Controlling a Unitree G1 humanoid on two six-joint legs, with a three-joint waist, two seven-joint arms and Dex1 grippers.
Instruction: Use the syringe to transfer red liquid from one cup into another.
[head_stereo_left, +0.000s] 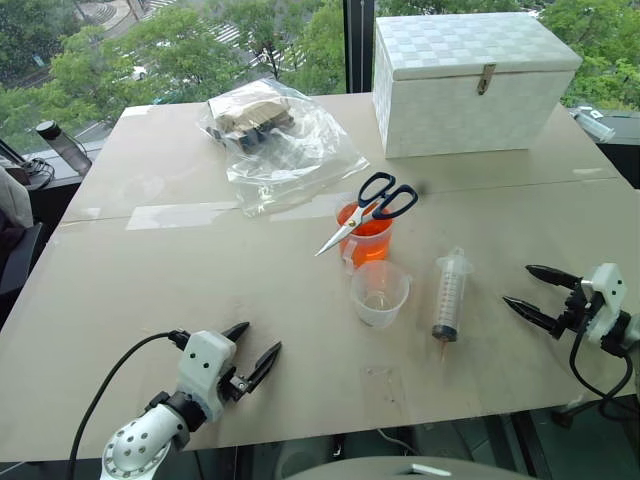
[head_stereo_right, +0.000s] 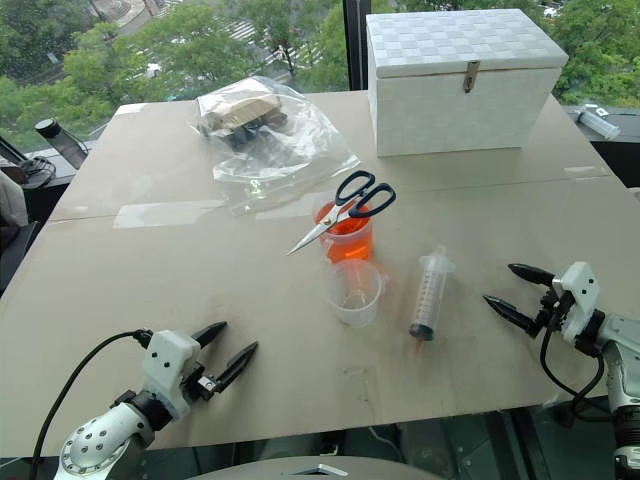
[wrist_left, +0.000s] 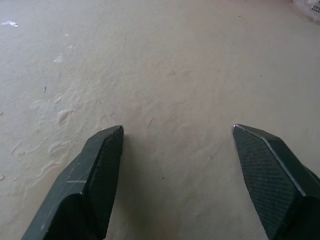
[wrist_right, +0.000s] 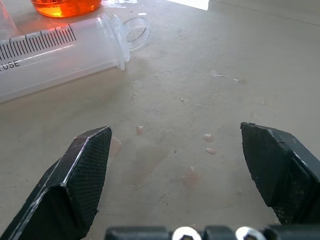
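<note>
The clear syringe (head_stereo_left: 450, 297) lies flat on the table, its tan nozzle toward the front edge. To its left stands the shorter colourless cup (head_stereo_left: 380, 293), and right behind that the taller cup (head_stereo_left: 365, 233) holding red liquid (head_stereo_left: 370, 243). My right gripper (head_stereo_left: 527, 289) hovers open to the right of the syringe, fingers pointing at it, nothing between them; the syringe's barrel (wrist_right: 55, 55) lies a short way ahead of its fingertips. My left gripper (head_stereo_left: 256, 346) is open near the front edge, left of the cups, holding nothing.
Black-handled scissors (head_stereo_left: 370, 208) rest across the red cup's rim. A crumpled plastic bag (head_stereo_left: 275, 140) with dark contents lies at the back centre. A white woven box (head_stereo_left: 470, 80) stands at the back right. A table seam (head_stereo_left: 180, 215) runs across the middle.
</note>
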